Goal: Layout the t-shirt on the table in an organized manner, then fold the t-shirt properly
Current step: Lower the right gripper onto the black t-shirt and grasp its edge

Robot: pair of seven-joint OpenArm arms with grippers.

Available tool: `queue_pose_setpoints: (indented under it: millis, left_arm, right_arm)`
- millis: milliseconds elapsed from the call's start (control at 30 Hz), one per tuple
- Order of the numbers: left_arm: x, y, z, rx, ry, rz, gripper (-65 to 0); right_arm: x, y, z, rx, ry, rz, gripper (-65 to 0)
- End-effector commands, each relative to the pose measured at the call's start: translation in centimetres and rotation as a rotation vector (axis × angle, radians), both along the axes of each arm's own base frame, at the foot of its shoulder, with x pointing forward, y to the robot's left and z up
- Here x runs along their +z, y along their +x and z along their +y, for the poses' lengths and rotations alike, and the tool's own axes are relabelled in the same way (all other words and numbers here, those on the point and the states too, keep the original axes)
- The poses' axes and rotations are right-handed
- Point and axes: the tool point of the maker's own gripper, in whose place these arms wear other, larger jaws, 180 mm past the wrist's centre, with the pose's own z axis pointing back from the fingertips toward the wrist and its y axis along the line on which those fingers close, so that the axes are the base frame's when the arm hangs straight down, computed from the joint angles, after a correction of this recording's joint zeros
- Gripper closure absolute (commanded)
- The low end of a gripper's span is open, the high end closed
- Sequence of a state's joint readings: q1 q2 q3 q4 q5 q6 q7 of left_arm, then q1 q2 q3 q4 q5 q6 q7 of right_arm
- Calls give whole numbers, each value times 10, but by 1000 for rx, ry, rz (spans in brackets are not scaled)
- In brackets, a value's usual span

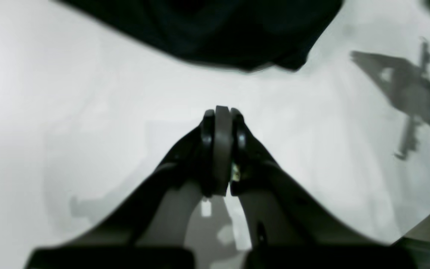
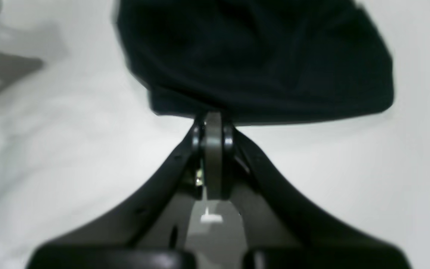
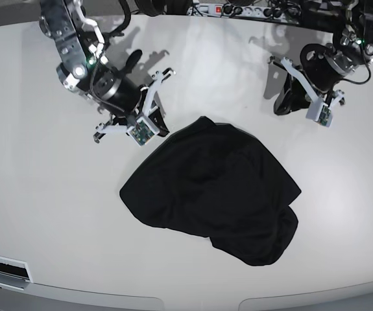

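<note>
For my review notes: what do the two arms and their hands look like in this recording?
Both arms are built of black segments with white bracket parts and black cables at the upper joints. The right hand and left hand are black. Wrist views show each hand, right and left, as two curved black fingers with grey pads between them. Small green lights glow on both arms.

One t-shirt [image 3: 212,194], black, in a single crumpled heap at the centre of the frame; one table [image 3: 37,194], white, filling nearly the whole view; two robot arms, one at upper left and one at upper right, each carrying one tool, so two in all: the right tool [image 3: 152,123] and the left tool [image 3: 283,103]; one power strip [image 3: 228,10] along the top edge.
</note>
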State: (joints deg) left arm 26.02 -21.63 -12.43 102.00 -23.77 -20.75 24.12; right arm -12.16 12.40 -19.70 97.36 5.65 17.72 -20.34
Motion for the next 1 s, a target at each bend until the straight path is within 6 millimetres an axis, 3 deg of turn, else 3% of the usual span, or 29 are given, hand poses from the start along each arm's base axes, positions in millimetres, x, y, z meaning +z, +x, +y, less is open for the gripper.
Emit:
queue_pose_setpoints:
  millis: [0,267,400,467,633,733,800,833,933,967]
  left_arm:
    - [15,12,3,-10,-2,-58,0]
    - [36,43,17,-36,62,-137,0]
    - [36,48,25,-37,82,-139,0]
    - [35,51,28,-33,87,-138,0]
    - [33,60,35,-12,88,-138,0]
    - [29,65,42,4,90,-130,0]
    - [25,68,46,15,92,-121,0]
    - [22,67,48,20,93,-114,0]
    - [18,66,50,27,94,-100,0]
    - [17,66,51,27,95,-99,0]
  right_arm:
    - [11,14,2,-8,29,-43,0]
    - [-5,49,-1,-47,-12,-2,-20]
    - [-10,62,-14,-171,-24,17,-347]
    - [-16,65,-16,-217,3,49,-407]
    - [-35,77,1,-215,49,116,-407]
    - [-37,88,20,-178,86,145,-406]
    - [-35,98,28,-173,93,148,-373]
    - [-33,103,31,-165,90,142,-315]
    - [-21,113,41,-75,49,108,0]
    - [-15,114,45,-37,38,101,0]
